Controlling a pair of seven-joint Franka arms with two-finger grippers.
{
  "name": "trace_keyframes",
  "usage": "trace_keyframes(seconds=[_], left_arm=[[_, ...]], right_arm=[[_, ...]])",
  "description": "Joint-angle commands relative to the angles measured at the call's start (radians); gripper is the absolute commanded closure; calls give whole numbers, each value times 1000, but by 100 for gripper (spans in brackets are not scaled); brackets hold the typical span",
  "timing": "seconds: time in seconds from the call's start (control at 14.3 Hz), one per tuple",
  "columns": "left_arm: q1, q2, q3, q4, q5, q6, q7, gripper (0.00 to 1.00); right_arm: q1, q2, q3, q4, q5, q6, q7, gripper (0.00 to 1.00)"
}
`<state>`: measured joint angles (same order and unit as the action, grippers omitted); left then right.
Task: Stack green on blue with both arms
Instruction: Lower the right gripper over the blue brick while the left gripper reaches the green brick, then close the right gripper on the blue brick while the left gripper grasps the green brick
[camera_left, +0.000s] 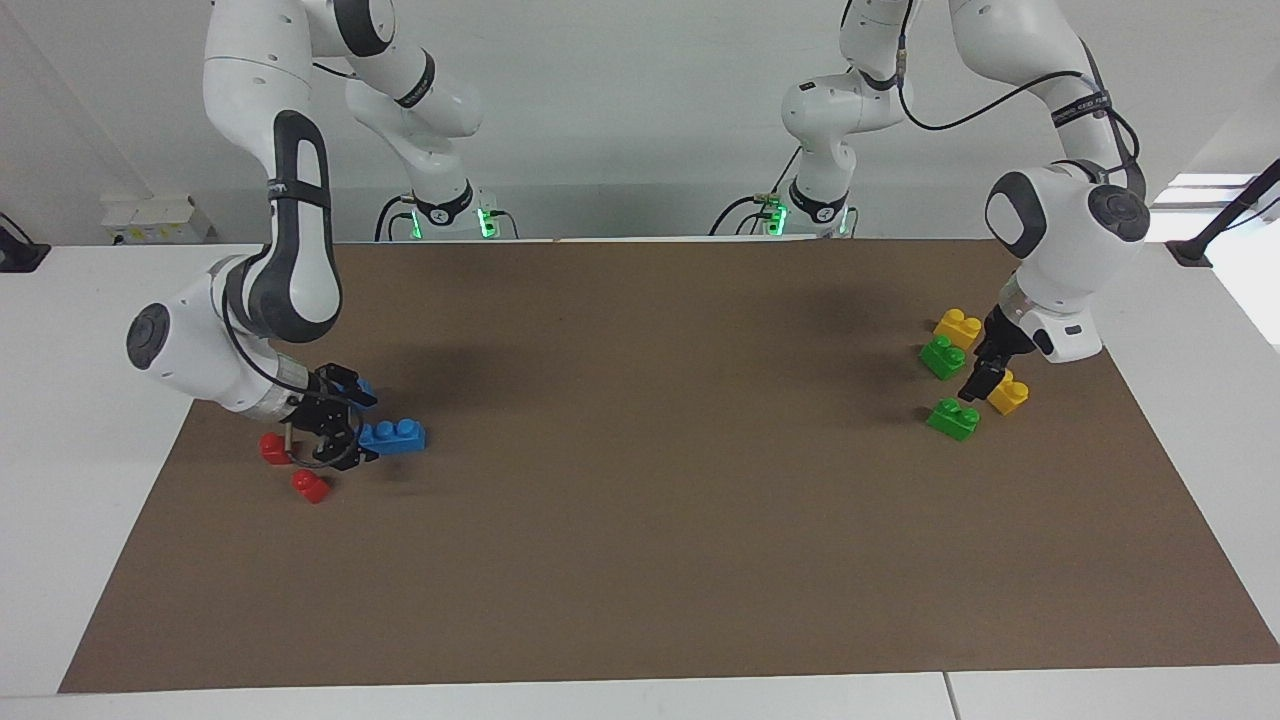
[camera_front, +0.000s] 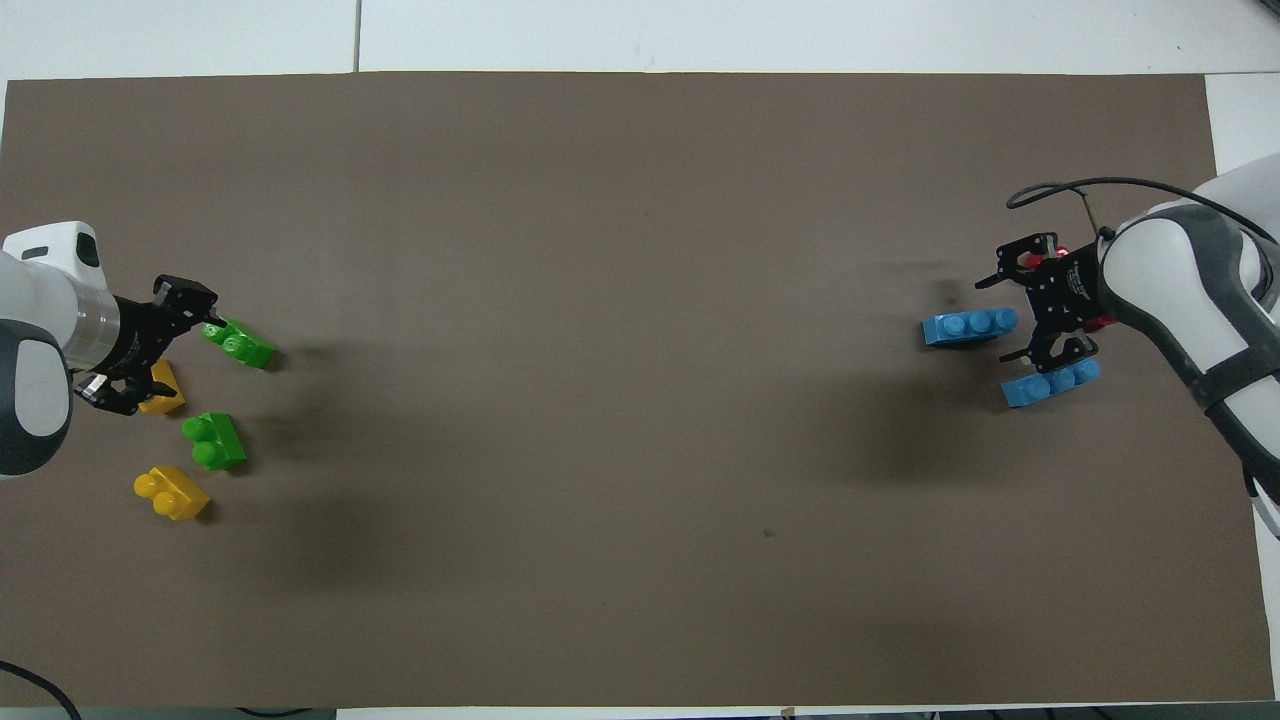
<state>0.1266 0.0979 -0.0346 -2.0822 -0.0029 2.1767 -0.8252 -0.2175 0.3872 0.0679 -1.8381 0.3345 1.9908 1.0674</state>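
1. The facing view looks from high across the table toward the robots, whose bases stand at the top of the frame
2. The overhead view looks steeply down from above the robots' end, arms entering at the frame's side edges
3. Both share the whole brown mat (camera_left: 640, 540) (camera_front: 640, 250), turned half round

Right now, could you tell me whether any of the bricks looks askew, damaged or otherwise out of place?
Nothing looks damaged. One green brick, beside the left gripper, sits studs up, and so does the other green brick. The blue bricks by the right gripper lie flat.
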Motion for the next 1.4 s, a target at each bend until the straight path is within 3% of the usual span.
trace_keyframes(seconds=[0.0,0.28,0.63,0.77,0.84,0.98,1.12,1.33], left_arm=[[10,-3,-7,-35,-12,54,-28,0],[10,31,-7,-35,-12,107,-28,0],[28,68,-7,-36,-12,147,-38,0],[30,82,-7,-35,-12,167,-38,0],[30,91,-7,-35,-12,178,-40,0],[27,106,-7,-35,-12,198,-41,0],[25,117,-7,-33,-12,221,-55,0],[24,132,-7,-32,-12,239,-55,0]], right_arm=[[-11,-21,7,-58,31,55,-40,3],[-28,-14,7,-75,32,88,-69,4],[-49,-16,7,-76,54,86,-72,20],[-49,-16,7,-76,64,86,-70,36],[-51,-16,7,-75,66,88,-73,61],[-49,-14,7,-69,66,83,-76,85],[-36,-13,9,-63,78,83,-76,100],[-16,-13,18,-35,80,88,-119,100]])
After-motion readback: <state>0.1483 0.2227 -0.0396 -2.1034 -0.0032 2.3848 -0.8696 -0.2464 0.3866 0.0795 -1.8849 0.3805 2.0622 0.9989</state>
